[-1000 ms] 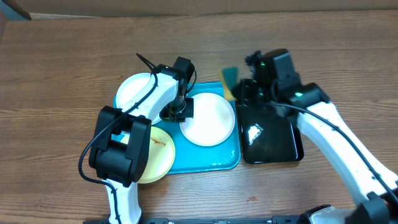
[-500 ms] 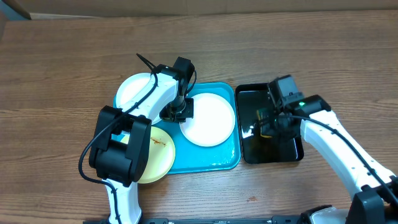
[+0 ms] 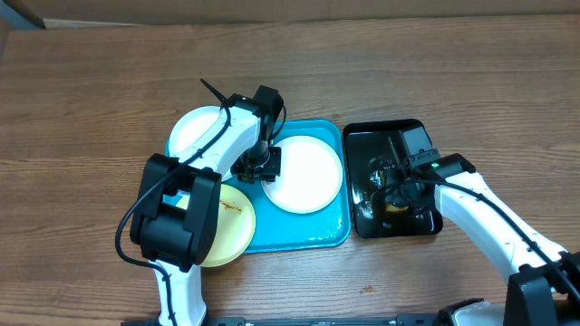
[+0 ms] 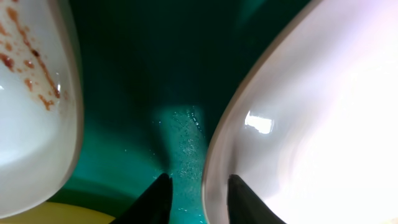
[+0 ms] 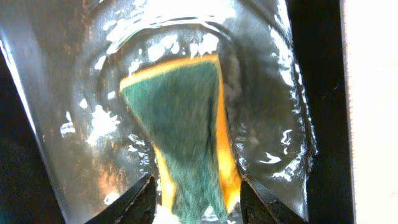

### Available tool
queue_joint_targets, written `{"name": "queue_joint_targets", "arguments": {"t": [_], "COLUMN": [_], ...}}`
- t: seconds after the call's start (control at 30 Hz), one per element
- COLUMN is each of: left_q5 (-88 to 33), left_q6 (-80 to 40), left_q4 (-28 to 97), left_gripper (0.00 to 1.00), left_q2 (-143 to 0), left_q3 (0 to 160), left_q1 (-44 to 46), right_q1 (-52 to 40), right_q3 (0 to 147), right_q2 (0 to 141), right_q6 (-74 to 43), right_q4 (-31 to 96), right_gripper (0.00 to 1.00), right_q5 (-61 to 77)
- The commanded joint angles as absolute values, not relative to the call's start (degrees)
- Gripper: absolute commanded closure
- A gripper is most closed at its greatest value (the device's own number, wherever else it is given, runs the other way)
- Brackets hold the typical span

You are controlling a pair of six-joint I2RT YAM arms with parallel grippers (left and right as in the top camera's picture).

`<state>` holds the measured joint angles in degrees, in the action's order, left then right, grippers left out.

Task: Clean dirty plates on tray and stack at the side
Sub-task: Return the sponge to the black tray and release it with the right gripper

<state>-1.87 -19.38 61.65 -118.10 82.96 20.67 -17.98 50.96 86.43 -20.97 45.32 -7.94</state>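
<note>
The turquoise tray point(image 3: 299, 231) holds a clean-looking white plate point(image 3: 306, 174). A second white plate point(image 3: 201, 134) with brown-orange smears overlaps the tray's far left corner. The pale yellow plate point(image 3: 228, 226) with a smear overlaps its near left. My left gripper point(image 3: 261, 167) is closing on the left rim of the white plate point(image 4: 311, 112), one finger on the tray point(image 4: 155, 74) side, one over the plate point(image 4: 198, 193). My right gripper point(image 3: 396, 188) is opening to let go of a green-and-yellow sponge point(image 5: 180, 118) in water.
A glossy black tray point(image 3: 381, 136) holding water stands right of the turquoise tray; its dark wall shows in the right wrist view point(image 5: 317, 93). The smeared plate point(image 4: 31, 93) and a yellow plate edge point(image 4: 62, 214) are to one side of the left jaws. Wood table all around.
My right arm has carried the sponge from above the tray's far right corner down into the black tray's water. My left gripper has stayed at the plate's rim.
</note>
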Motion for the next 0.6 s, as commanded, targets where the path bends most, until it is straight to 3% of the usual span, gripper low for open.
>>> {"name": "queue_joint_targets", "arguments": {"t": [0.0, 0.07, 0.57], "left_q5": [-1.52, -1.54, -10.33], "left_q6": [-19.07, -17.96, -7.33], "left_q4": [61.47, 61.17, 67.99], "left_gripper": [0.80, 0.96, 0.96], "left_q2": [-118.83, -118.83, -118.83], "left_q3": [82.65, 82.65, 91.79], "left_q1": [21.19, 21.19, 18.81], "right_q1": [-16.91, -16.29, -13.74], "right_q3": [51.62, 51.62, 56.21], "right_q2": [86.52, 86.52, 86.52], "right_q6": [-21.23, -21.26, -20.75], "right_q4": [44.21, 44.10, 45.19], "right_gripper": [0.53, 0.52, 0.49], "right_q5": [-10.26, -10.24, -2.20]}}
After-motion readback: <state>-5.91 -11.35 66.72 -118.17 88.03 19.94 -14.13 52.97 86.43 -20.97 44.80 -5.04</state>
